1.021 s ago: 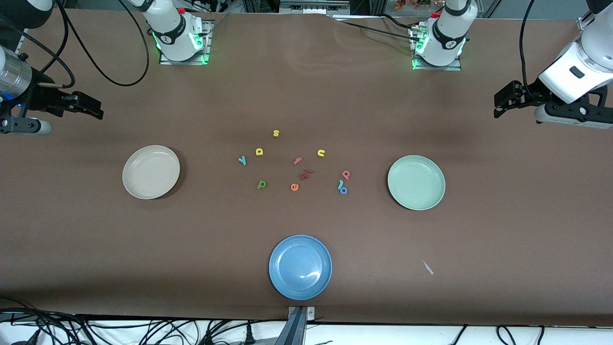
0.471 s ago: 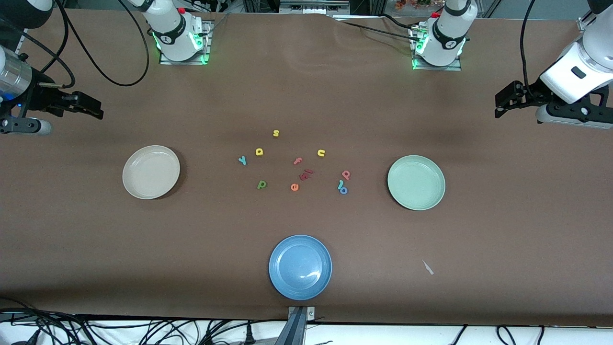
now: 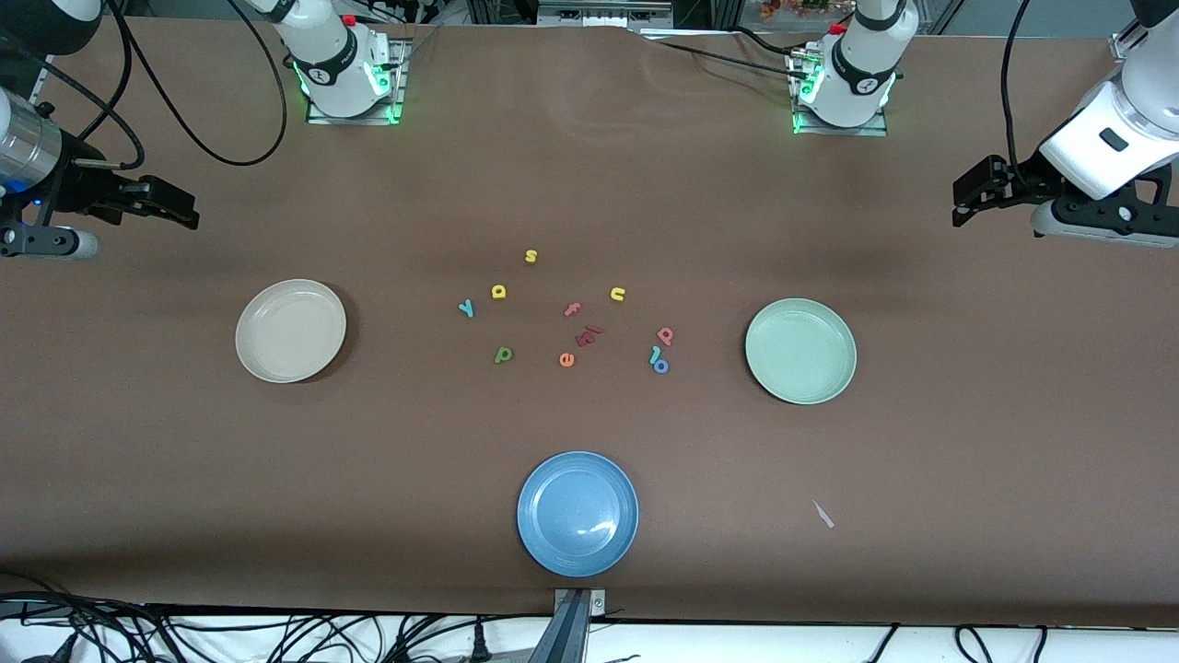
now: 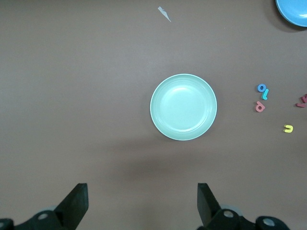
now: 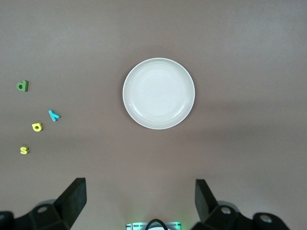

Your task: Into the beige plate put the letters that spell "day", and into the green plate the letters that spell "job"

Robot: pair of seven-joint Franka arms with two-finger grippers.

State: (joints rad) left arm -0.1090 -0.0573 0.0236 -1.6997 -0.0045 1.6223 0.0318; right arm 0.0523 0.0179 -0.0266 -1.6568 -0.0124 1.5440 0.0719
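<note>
The beige plate lies empty toward the right arm's end, the green plate empty toward the left arm's end. Between them on the table lie the teal y, yellow a and dark green d, and closer to the green plate the pink-red b, light-blue j and blue o. My right gripper hangs open high over the table edge past the beige plate. My left gripper hangs open past the green plate. Neither holds anything.
Other letters lie in the cluster: yellow s, yellow u, pink f, orange e, and dark red pieces. A blue plate sits near the front edge. A small white scrap lies nearer the camera than the green plate.
The left gripper has stayed where it was. The letters, the plates and the right arm have not moved.
</note>
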